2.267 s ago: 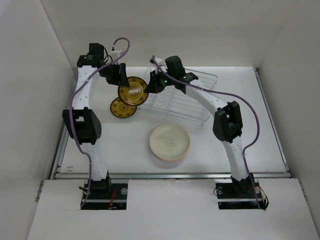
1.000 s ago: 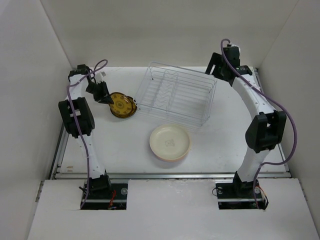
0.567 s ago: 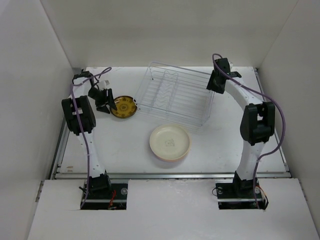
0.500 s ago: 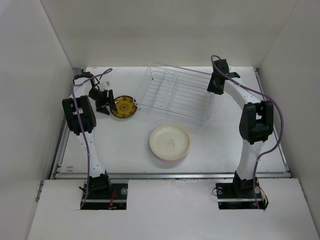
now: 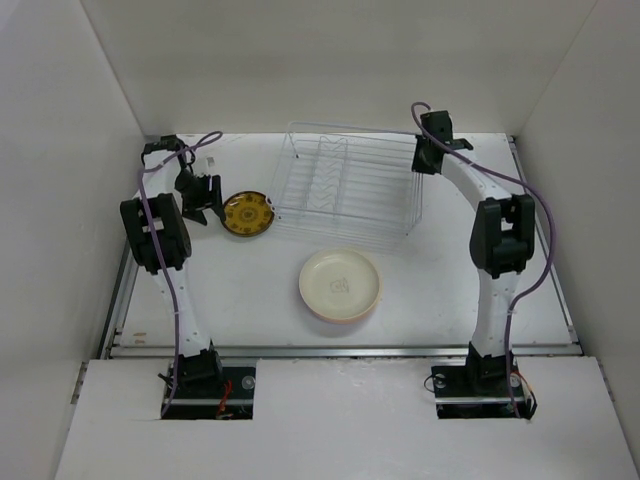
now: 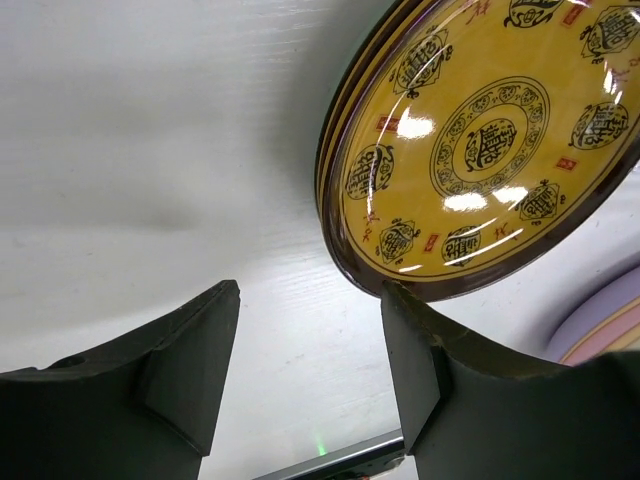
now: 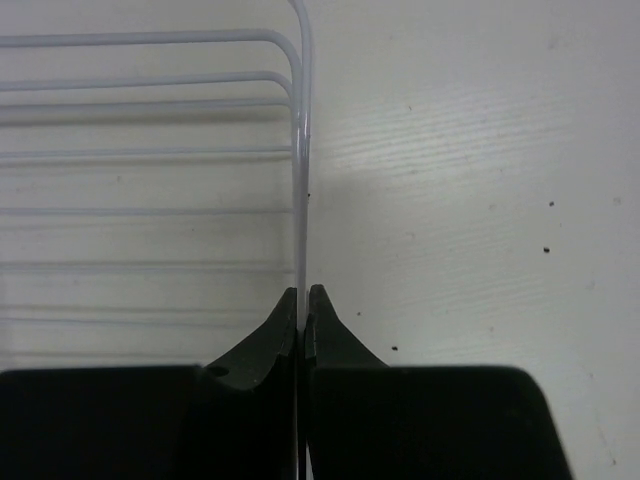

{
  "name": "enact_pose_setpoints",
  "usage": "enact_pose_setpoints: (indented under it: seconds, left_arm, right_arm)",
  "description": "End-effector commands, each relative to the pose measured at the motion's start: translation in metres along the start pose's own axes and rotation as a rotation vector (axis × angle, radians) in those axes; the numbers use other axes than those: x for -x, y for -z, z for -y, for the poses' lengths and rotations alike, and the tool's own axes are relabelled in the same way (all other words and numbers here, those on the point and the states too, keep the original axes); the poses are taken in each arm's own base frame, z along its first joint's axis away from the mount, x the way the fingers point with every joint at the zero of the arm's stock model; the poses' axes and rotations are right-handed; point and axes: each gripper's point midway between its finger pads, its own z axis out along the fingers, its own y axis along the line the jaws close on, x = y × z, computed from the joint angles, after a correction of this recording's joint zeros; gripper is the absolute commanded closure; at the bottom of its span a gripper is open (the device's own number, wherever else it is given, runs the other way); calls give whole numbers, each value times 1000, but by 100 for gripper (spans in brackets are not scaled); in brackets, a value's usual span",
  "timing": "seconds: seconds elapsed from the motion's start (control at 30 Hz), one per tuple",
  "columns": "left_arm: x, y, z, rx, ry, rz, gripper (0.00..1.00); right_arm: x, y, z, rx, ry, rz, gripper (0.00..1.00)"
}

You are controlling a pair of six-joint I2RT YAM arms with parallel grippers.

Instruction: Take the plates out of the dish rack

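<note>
While my right pincer pinches one wire of dish rack, far centre, left pincer gapes wide just left of patterned plate; cream plate near centre. I count two stacks of plates, one dish rack.

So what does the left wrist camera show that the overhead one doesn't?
Only the left wrist view: the black emblems on the yellow patterned plate, and the left claw open beside it. Only the overhead view: the dish rack, the whole cream plate, and the right claw at the rack's corner. Both: that plate's stack lying on the white table.
</note>
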Motion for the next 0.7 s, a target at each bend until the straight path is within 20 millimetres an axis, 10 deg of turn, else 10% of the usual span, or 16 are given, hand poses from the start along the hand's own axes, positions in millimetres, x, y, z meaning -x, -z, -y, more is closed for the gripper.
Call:
enact_pose_setpoints:
  seconds: [0.0,0.17,0.57,0.67]
  left_arm:
    - [-2,32,5,46,-30,38,44]
    - [-1,35,4,56,-32,45,44]
    - [1,37,4,66,-26,53,44]
    - [3,42,5,68,-29,62,44]
  right_arm:
    - [79,9,13,-81,174,271,100]
    - [123,3,5,-104,153,379,97]
    - [113,-32,3,-125,155,366,90]
    - [116,-25,8,-147,149,374,30]
